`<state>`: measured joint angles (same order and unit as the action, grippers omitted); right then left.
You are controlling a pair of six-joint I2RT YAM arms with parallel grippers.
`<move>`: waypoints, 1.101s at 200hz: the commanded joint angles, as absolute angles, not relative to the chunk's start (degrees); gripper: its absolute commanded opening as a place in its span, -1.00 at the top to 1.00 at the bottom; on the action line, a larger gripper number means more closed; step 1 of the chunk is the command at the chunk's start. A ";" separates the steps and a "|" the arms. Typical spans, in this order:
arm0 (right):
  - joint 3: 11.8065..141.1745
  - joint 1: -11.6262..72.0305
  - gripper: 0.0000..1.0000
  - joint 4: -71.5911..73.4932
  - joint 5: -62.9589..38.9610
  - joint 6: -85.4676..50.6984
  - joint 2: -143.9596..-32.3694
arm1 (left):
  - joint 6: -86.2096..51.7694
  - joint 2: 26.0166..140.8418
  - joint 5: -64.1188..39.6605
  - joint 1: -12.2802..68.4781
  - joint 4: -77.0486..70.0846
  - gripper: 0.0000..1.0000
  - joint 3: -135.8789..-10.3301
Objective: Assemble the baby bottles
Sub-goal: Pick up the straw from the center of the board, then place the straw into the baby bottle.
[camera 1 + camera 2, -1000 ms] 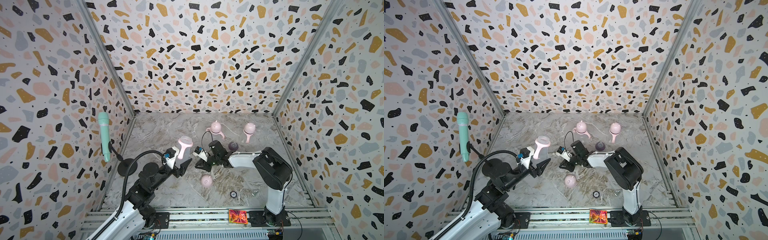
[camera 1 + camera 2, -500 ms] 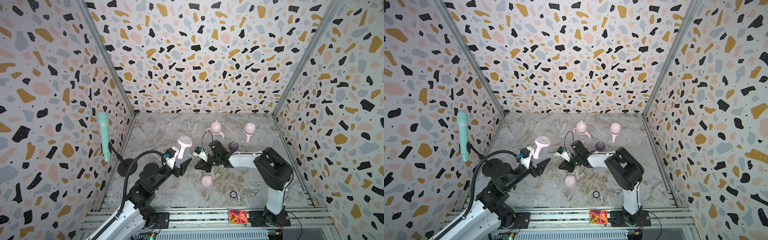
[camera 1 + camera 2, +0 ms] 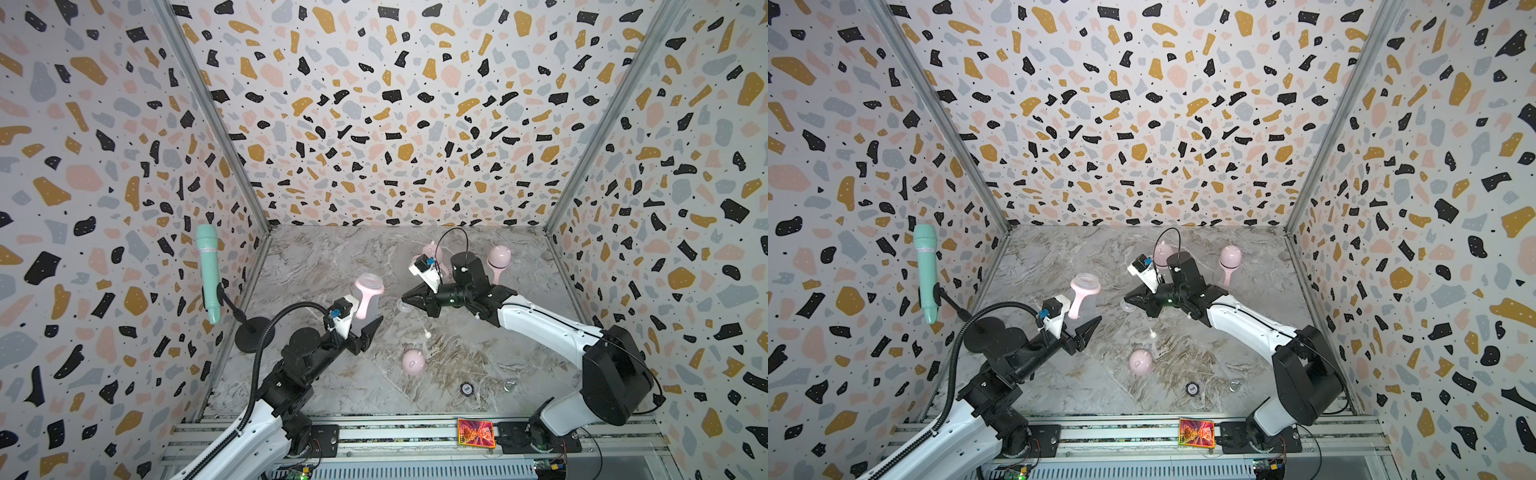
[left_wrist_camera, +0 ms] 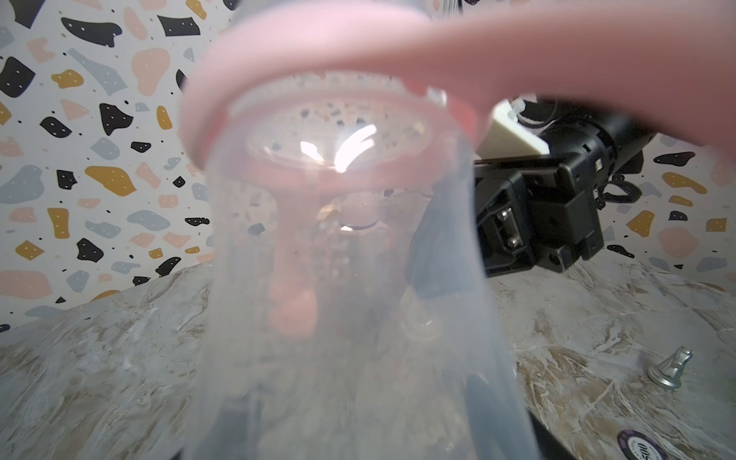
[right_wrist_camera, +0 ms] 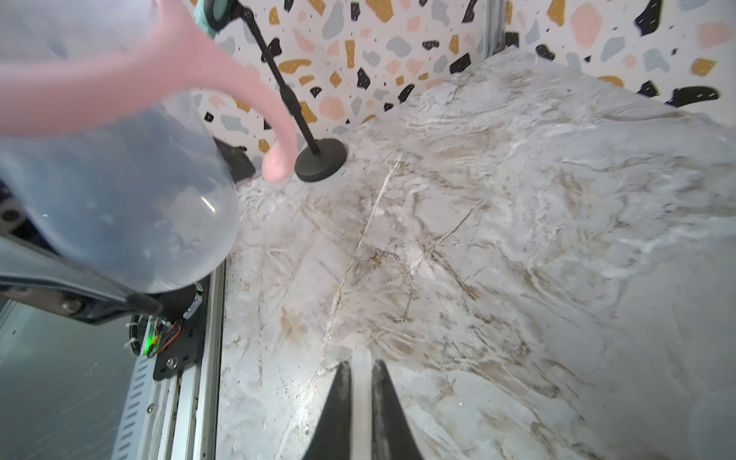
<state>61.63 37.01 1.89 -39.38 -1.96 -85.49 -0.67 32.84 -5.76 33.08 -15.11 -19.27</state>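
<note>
My left gripper (image 3: 366, 329) (image 3: 1086, 328) is shut on a clear baby bottle (image 3: 369, 297) (image 3: 1084, 296) with a pink handled ring and an open mouth, held above the table. This bottle fills the left wrist view (image 4: 350, 278) and hides the jaws. My right gripper (image 3: 405, 301) (image 3: 1128, 301) (image 5: 360, 372) hovers just right of it, shut on a small clear teat (image 3: 401, 306) (image 5: 360, 398). Two capped bottles stand at the back: one (image 3: 498, 259) (image 3: 1230, 258) in full view, the other (image 3: 430, 250) (image 3: 1163, 251) partly behind the right wrist. A pink dome cap (image 3: 413, 362) (image 3: 1140, 362) lies on the table.
A mint-green microphone (image 3: 208, 270) on a black stand (image 3: 251, 334) occupies the left edge. A poker chip (image 3: 467, 389) and a small silver piece (image 3: 509, 385) lie on the marble, and a tiny white bit (image 3: 427, 333) hangs from the clear teat. A red card (image 3: 476, 432) sits on the front rail.
My right gripper has closed on the clear teat, and its wrist has shifted toward the back. The left arm and its bottle have stayed put.
</note>
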 commanded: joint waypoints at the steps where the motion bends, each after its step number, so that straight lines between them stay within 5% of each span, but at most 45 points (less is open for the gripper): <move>1: 67.65 36.91 1.00 -3.64 -37.17 -3.33 -80.56 | 1.80 31.81 -8.33 32.87 -19.96 0.25 -18.02; 118: 84.99 40.24 1.00 -4.99 -42.94 -7.74 -76.91 | 8.83 35.69 -15.53 32.86 -37.05 0.26 -9.13; 220: 79.99 46.49 1.00 2.58 -42.09 -11.75 -75.76 | 11.39 37.82 -14.59 32.83 -37.86 0.28 -10.30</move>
